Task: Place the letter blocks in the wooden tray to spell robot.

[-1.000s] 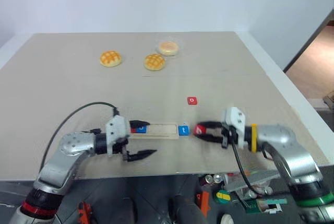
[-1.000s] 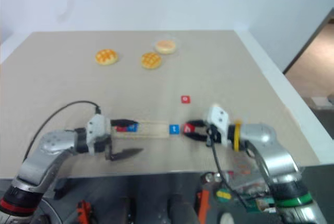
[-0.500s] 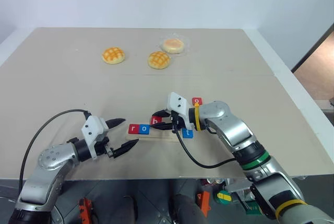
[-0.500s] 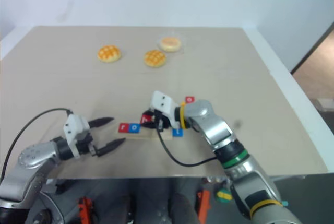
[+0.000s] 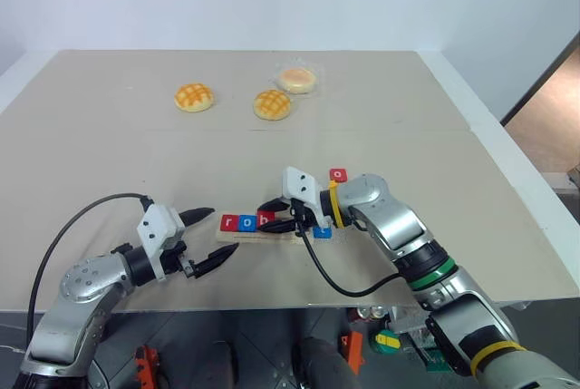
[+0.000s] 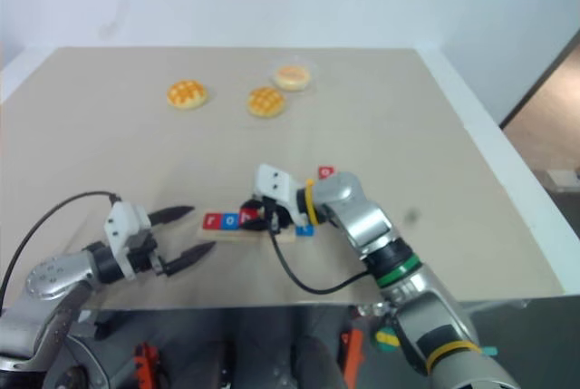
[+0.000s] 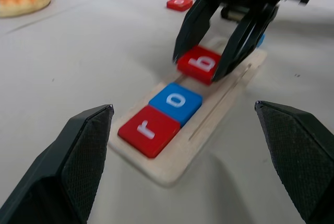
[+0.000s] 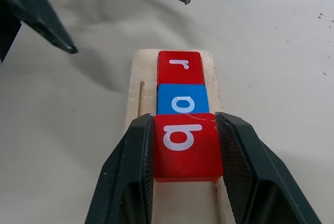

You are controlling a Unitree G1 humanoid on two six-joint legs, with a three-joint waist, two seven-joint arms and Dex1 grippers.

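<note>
A: Right claw (image 8: 185,182) is clamped on the red "b" tile (image 8: 185,144), one finger on each side, holding it over the wooden tray (image 7: 209,122) just right of the blue "o" (image 7: 176,100).

B: And the left claw (image 5: 208,239)?

A: Spread wide, holding nothing, hovering near the tabletop's front edge just off the tray's left end, where the red "r" (image 7: 148,130) sits.

B: So "r" and "o" are in. This is the third letter going down?

A: That's my read. The "b" looks tilted, its edge riding against the blue tile, not yet flat in the groove.

B: What does the next move need?

A: Lower it flush, snug to the "o", then let go without dragging it sideways. A nudge could shove the row.

B: What's left after that?

A: A blue tile (image 5: 323,231), likely the "t", peeks out just beneath the right claw at the tray's right end. Slightly farther back lies a red tile (image 5: 338,173), loose on the tabletop (image 5: 109,162). Well beyond, toward the far edge, three buns (image 5: 274,104).
</note>
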